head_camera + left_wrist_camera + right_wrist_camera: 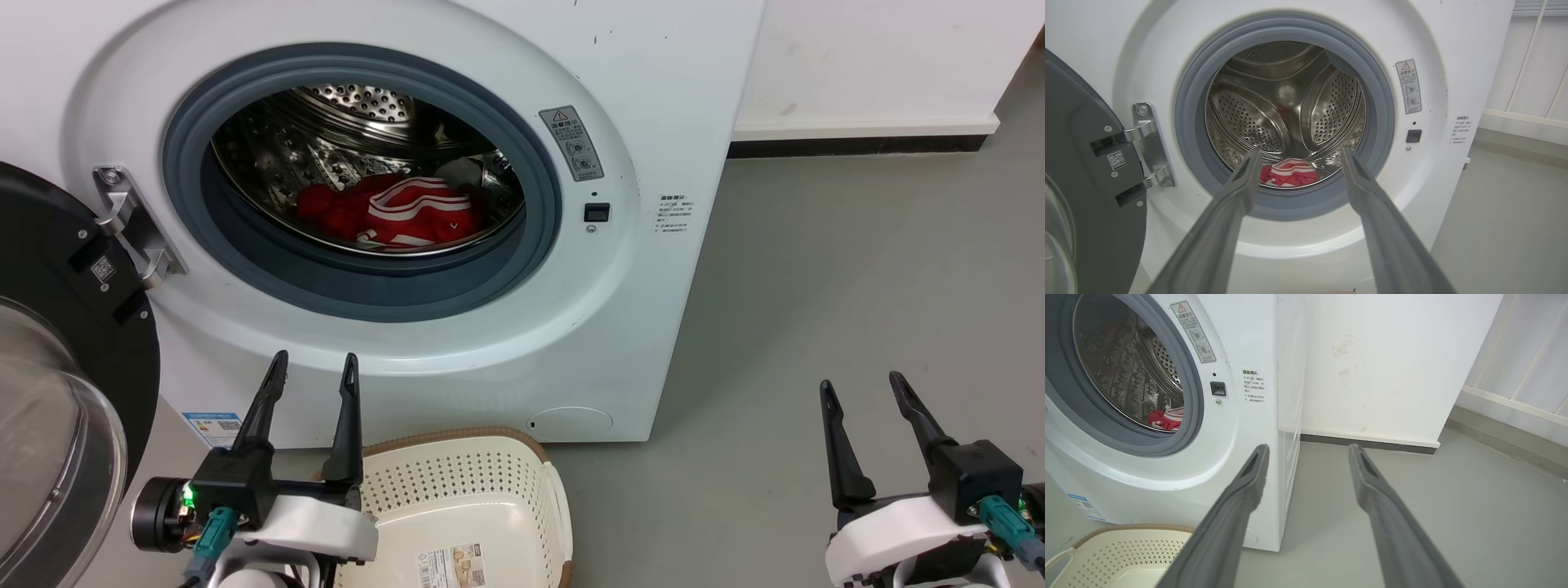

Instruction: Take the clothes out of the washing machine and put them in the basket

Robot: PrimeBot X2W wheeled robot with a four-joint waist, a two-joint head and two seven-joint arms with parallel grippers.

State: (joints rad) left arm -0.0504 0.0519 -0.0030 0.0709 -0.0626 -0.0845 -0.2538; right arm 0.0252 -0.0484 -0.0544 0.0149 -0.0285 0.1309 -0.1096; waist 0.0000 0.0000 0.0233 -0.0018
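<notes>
The door [49, 327] of the washer [637, 269] is found swung open at 9 o'clock of the port. The clothes [392, 214] are seen lying in the drum [343, 131] at its 6 o'clock, untouched. The basket [457, 482] is set on the floor [816, 286] just before the washer. The left end effector [317, 359], at 7 o'clock in the head view, is held spread and empty; the right end effector [861, 382], at 4 o'clock, likewise.

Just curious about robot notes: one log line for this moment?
clothes: inside washing machine | basket: on floor | left claw: open, aimed at clothes | right claw: open, aside
</notes>
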